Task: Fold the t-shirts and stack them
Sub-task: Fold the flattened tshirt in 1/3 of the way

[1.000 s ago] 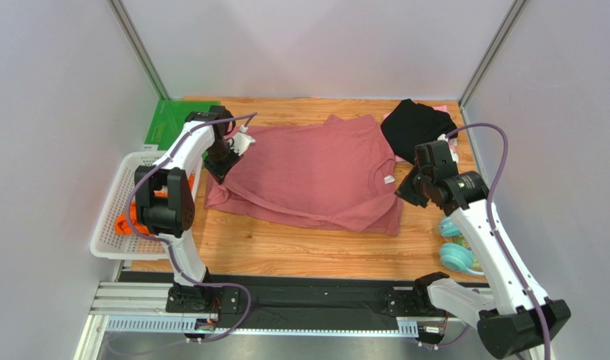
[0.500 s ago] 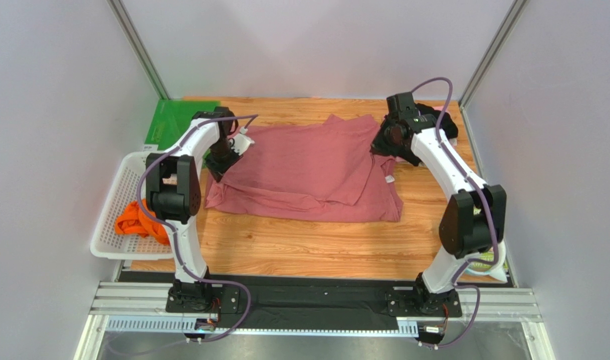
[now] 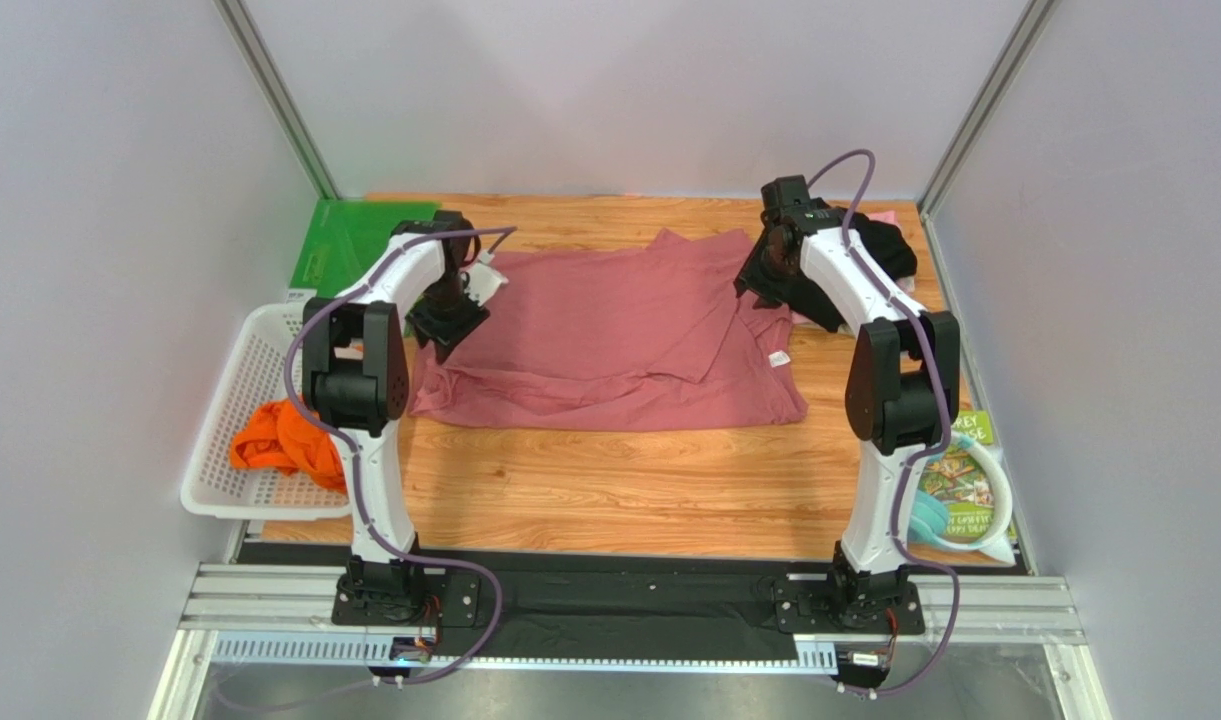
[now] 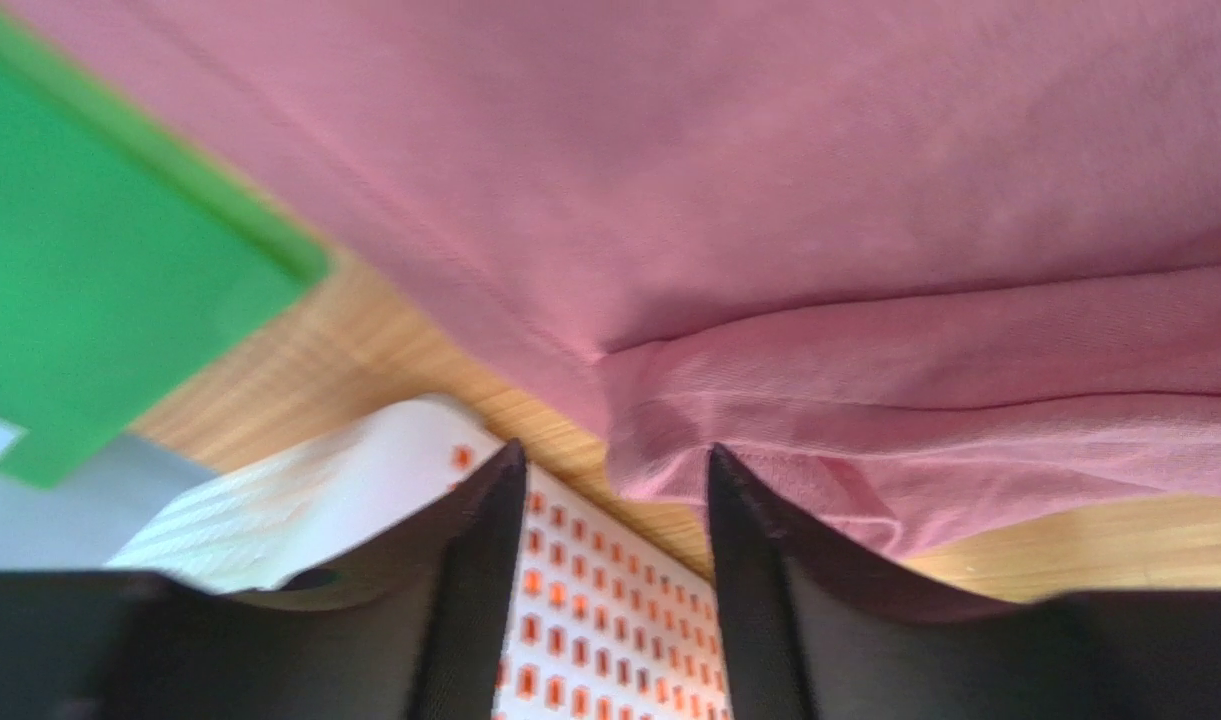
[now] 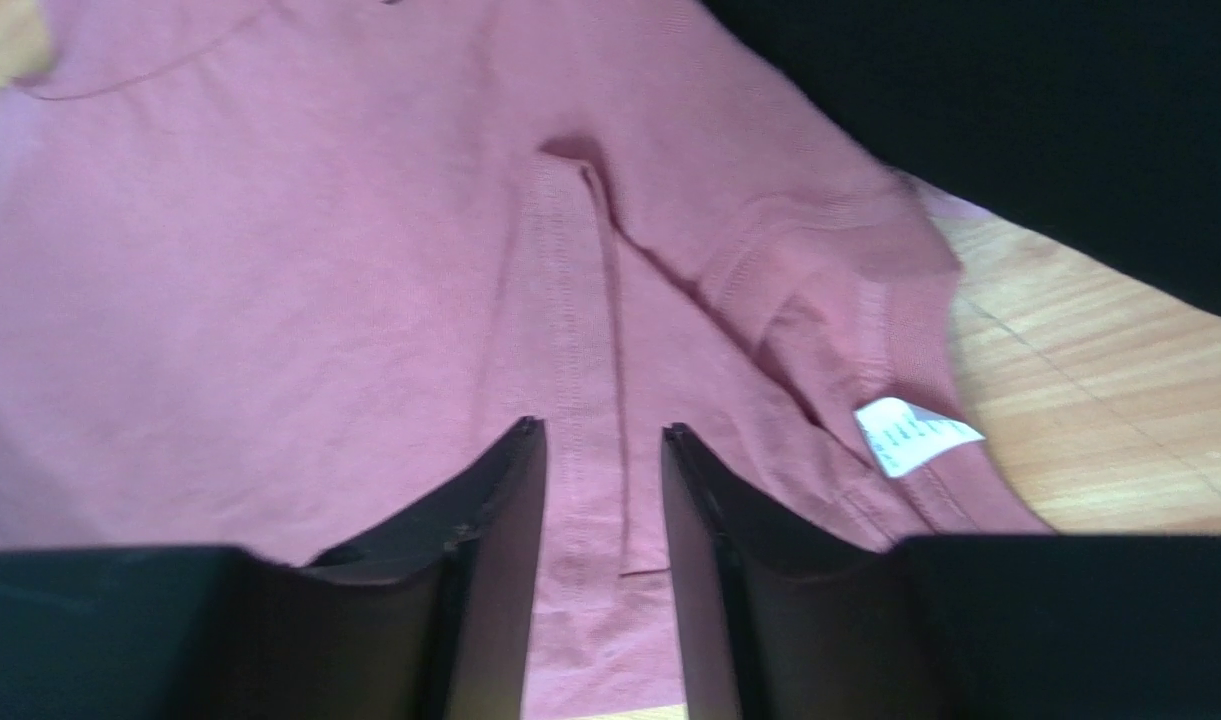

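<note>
The dusty-rose t-shirt (image 3: pixel 616 338) lies spread on the wooden table, its near side folded over toward the middle. The white neck label (image 5: pixel 914 435) shows in the right wrist view. My left gripper (image 3: pixel 448 311) hovers at the shirt's near left corner; in the left wrist view it (image 4: pixel 613 458) is open, with only the shirt's hem (image 4: pixel 872 450) beside one finger. My right gripper (image 3: pixel 763 273) stands open over the folded sleeve (image 5: pixel 571 300) and holds nothing. A black t-shirt (image 3: pixel 872 255) lies at the far right. An orange one (image 3: pixel 278 443) sits in the basket.
A white mesh basket (image 3: pixel 226 450) stands at the table's left edge, and a green board (image 3: pixel 338 240) lies at the far left corner. A printed package (image 3: pixel 962 480) lies at the right, near the right arm's base. Grey walls close in both sides.
The right arm swung from the shirt's near right side to the far right, carrying that side over into a fold. Both grippers have since opened and let go of the cloth.
</note>
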`<state>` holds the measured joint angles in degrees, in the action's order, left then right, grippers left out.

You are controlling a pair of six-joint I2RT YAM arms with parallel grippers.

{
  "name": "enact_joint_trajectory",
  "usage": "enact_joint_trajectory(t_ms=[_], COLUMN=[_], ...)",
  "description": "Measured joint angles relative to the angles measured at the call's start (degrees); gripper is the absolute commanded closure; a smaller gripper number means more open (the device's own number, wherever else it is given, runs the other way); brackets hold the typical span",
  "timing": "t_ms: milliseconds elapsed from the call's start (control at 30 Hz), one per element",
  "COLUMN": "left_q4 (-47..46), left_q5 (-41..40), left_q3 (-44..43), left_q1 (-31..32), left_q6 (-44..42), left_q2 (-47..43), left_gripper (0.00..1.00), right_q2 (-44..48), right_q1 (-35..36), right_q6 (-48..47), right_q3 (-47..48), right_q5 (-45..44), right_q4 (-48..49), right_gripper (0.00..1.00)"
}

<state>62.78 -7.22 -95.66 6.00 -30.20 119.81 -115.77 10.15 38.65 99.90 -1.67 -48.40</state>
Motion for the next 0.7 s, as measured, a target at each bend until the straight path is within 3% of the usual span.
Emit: enact_joint_trajectory(t_ms=[33, 300, 533, 700], left_q4=[0.0, -0.4, 2.2, 2.6], left_q5=[-0.5, -3.7, 2.1, 7.1], left_q3=[-0.9, -5.9, 0.5, 5.2], left_q1=[0.0, 0.2, 6.1, 11.0], left_q6=[0.0, 0.6, 2.0, 3.1], left_q2=[0.0, -0.9, -11.3, -13.3], left_gripper=[0.49, 0.57, 0.56, 0.59], right_q2=[-0.1, 2.8, 24.3, 25.7], right_q1=[0.0, -0.1, 1.8, 3.9], right_q6=[-0.1, -1.3, 0.1, 1.9], right_q3=[0.0, 1.3, -16.6, -27.7], right_q5=[-0.5, -6.3, 0.0, 6.8], right_q4=[-0.4, -5.1, -1.6, 2.9], right_gripper=[0.48, 0.52, 0.54, 0.56])
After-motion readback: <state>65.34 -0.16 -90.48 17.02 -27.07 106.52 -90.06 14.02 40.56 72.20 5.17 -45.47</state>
